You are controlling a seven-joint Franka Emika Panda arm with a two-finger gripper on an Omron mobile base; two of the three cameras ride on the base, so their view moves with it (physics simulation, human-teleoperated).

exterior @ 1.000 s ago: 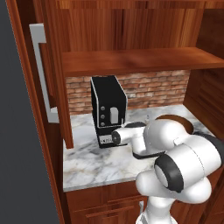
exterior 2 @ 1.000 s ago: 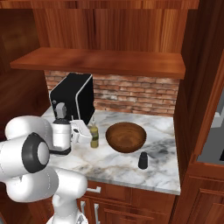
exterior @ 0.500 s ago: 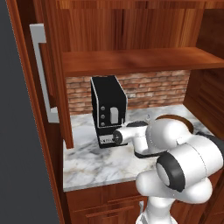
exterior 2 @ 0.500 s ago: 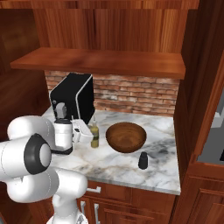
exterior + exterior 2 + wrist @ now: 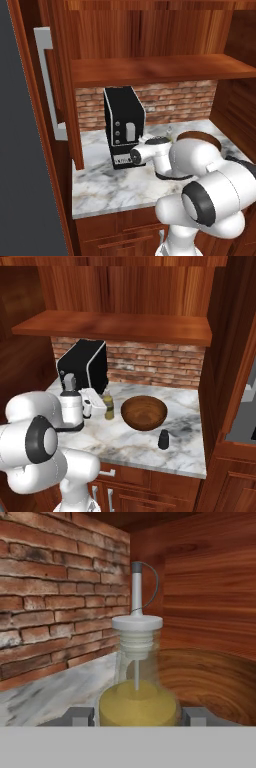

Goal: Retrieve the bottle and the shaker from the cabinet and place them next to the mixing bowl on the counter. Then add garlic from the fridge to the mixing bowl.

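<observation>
My gripper (image 5: 137, 714) is shut on the bottle (image 5: 137, 697), a clear glass one with yellow oil and a white pour spout; a grey fingertip (image 5: 80, 716) shows on each side of its body. From the right base view the bottle (image 5: 108, 406) stands upright at the counter, in front of my gripper (image 5: 99, 405) and just left of the brown wooden mixing bowl (image 5: 144, 412). The bowl (image 5: 215, 682) curves right behind the bottle. A small dark shaker (image 5: 163, 439) stands on the marble in front of the bowl's right side. My arm hides most of the bowl (image 5: 202, 136) from the left.
A black coffee machine (image 5: 84, 363) sits at the back left of the marble counter (image 5: 130, 446), close beside my arm. A wooden shelf (image 5: 115, 326) hangs overhead. An open cabinet door with a grey handle (image 5: 47, 85) stands at the left. A wooden side wall (image 5: 225, 356) bounds the counter's right.
The bottle and my gripper have crept slightly right, toward the bowl. Bowl, shaker and coffee machine have stayed put.
</observation>
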